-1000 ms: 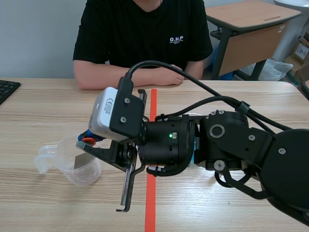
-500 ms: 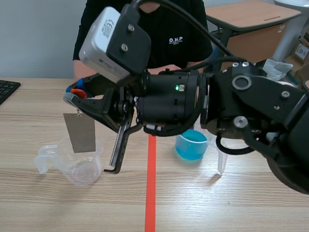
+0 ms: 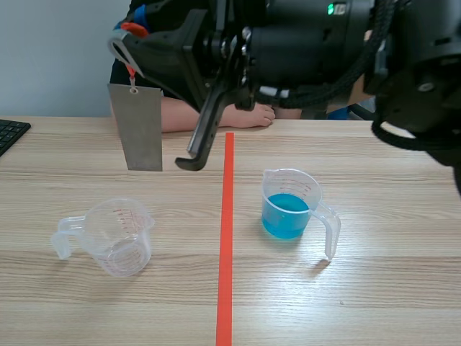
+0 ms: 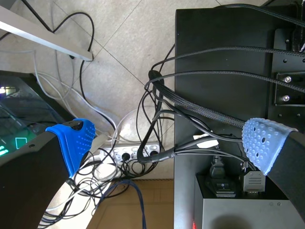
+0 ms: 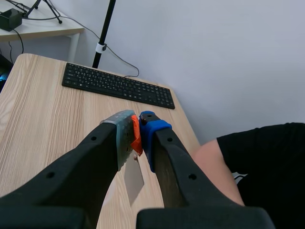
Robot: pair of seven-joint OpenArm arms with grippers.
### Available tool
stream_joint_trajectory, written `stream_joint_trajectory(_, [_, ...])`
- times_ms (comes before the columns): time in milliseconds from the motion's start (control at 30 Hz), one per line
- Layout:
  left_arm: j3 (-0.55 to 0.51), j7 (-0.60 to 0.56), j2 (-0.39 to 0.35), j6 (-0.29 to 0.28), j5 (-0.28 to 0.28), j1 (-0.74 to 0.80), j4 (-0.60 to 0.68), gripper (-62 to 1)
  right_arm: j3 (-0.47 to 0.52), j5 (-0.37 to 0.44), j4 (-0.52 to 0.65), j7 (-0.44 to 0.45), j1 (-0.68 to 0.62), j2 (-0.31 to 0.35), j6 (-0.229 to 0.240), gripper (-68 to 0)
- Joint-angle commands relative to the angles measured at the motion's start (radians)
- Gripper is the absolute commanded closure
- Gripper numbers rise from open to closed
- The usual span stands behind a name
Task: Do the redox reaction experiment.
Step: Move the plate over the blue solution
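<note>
clamps the right gripper [image 5: 137, 125] on an orange-red clip [image 3: 132, 29], raised high over the table [image 3: 360, 303]. dangles a grey metal plate [image 3: 137, 126] from that clip, well above the empty clear cup [image 3: 108, 234] on the left. shows the cup of blue liquid [image 3: 288, 209] standing right of the tape line [image 3: 226, 238]. holds the left gripper [image 4: 167, 140] spread wide over floor cables [image 4: 143, 157], gripping nothing.
</note>
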Motion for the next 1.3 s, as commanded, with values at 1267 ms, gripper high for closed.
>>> stream_joint_trajectory(1267, [-0.008,-0.01,0.007,0.0,-0.003,0.003,0.007,-62.3,0.614,0.251,0.016,0.109,-0.443,0.475,-0.006,-1.5])
